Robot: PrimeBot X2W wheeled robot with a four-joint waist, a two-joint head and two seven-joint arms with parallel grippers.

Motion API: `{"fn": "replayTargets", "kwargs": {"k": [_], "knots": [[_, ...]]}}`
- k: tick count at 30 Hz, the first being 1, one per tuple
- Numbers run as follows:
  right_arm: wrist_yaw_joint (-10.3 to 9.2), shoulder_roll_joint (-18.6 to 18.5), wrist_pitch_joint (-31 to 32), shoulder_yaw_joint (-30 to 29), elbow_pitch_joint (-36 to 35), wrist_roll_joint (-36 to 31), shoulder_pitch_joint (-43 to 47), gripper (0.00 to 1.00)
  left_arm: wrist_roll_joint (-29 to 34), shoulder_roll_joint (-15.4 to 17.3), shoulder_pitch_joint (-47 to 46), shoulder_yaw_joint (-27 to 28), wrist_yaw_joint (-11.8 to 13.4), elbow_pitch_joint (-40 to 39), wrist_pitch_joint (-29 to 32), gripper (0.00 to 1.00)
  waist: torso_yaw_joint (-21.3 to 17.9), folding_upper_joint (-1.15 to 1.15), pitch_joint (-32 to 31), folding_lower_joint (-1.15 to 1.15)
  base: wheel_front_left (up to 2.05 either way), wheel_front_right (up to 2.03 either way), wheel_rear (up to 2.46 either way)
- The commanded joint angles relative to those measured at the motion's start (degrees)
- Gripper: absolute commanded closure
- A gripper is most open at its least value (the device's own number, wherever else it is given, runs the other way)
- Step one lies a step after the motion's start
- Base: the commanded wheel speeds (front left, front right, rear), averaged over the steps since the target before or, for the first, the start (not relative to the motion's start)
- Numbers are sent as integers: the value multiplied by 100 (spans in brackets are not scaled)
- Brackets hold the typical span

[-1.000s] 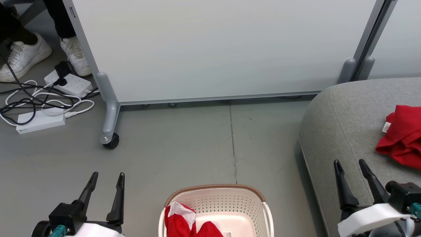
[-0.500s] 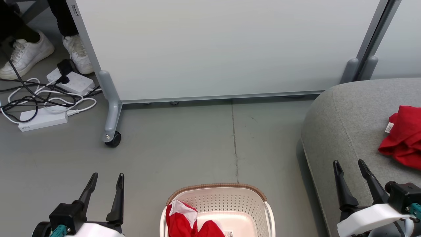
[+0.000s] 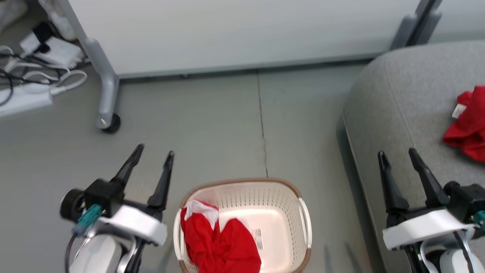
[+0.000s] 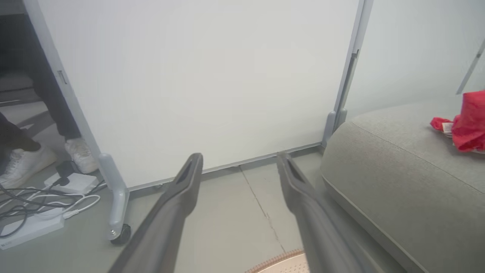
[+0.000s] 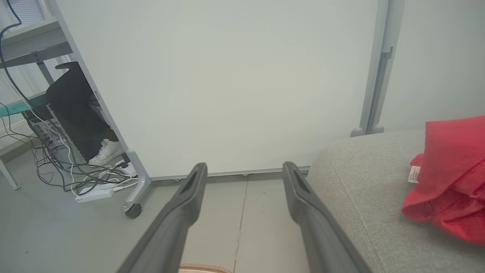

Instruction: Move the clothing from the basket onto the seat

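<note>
Two open grippers, a basket of red clothing on the floor between them.

The left gripper has its dark fingers spread wide and empty, just left of the basket. The basket stands on the grey floor with the clothing heaped against its left side (a flash of white trim on top), and a label sticker shows on its bare bottom. The right gripper, fingers equally wide and holding nothing, shows over the near edge of the seat, the grey sofa to the basket's right. Another red garment lies on the cushion, well apart from the basket. Behind stands a pale partition panel on a castor, with white power strips and tangled cables at its left.
</note>
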Motion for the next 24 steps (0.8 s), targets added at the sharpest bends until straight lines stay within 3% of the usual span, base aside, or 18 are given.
{"fn": "replayTargets", "kwargs": {"k": [1,11,24], "knots": [[11,-41,-32,39,-90,-54,-162,0,72,-72,-295,-112,-116,170,21,0,-241,0,627,0,0,0,0],[12,-38,-368,212,-495,-34,-785,0,252,-554,-1707,-802,-740,1920,78,0,-726,0,2329,0,0,0,0],[11,-32,-826,485,-908,187,-1049,0,66,-617,-2890,-1476,-949,3819,140,0,-1311,0,3786,0,0,0,0]]}}
